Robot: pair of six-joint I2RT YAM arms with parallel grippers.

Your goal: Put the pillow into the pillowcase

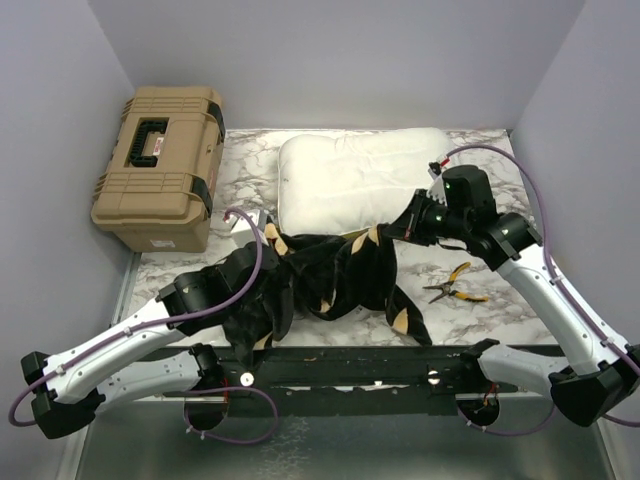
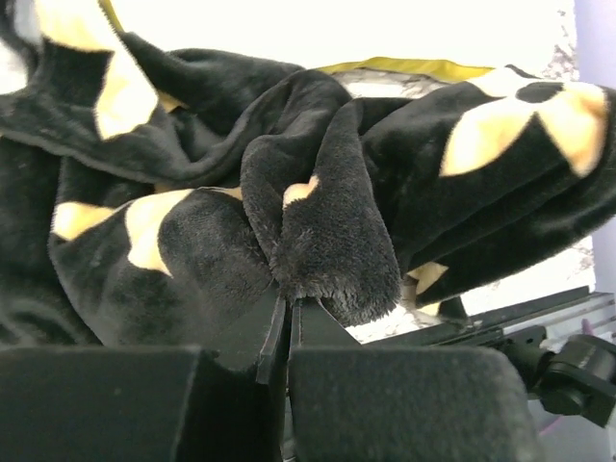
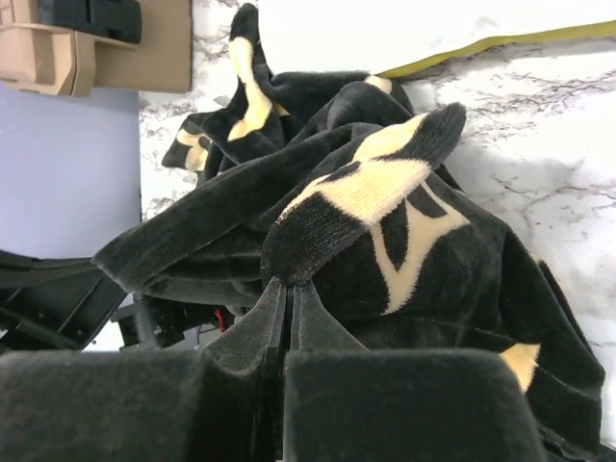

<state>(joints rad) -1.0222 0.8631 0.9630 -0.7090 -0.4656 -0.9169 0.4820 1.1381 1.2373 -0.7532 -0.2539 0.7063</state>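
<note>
The black plush pillowcase printed with tan flower and star motifs (image 1: 330,280) hangs bunched over the near middle of the white marble-patterned table (image 1: 500,310). Its far edge hangs in front of the cream-white quilted pillow with a yellow edge band (image 1: 360,180), which lies flat at the far middle. The left gripper (image 2: 286,310) has its fingers pressed together on a thick fold at the left end of the bunch, and the right gripper (image 3: 289,289) pinches a fold at the far right end. The main risk is that either pinch has caught both layers of the mouth, or no mouth edge at all. Drawing the arms apart would then only stretch a closed sack. The deep pile could also slip from so narrow a bite. Trailing cloth might sweep the yellow-handled pliers (image 1: 455,285) lying just to the right. As for containers, the pillowcase holds none of the pillow, and no open mouth shows. The tan hard plastic toolbox (image 1: 160,165) at the far left has its lid down, so its contents cannot be seen.
</note>
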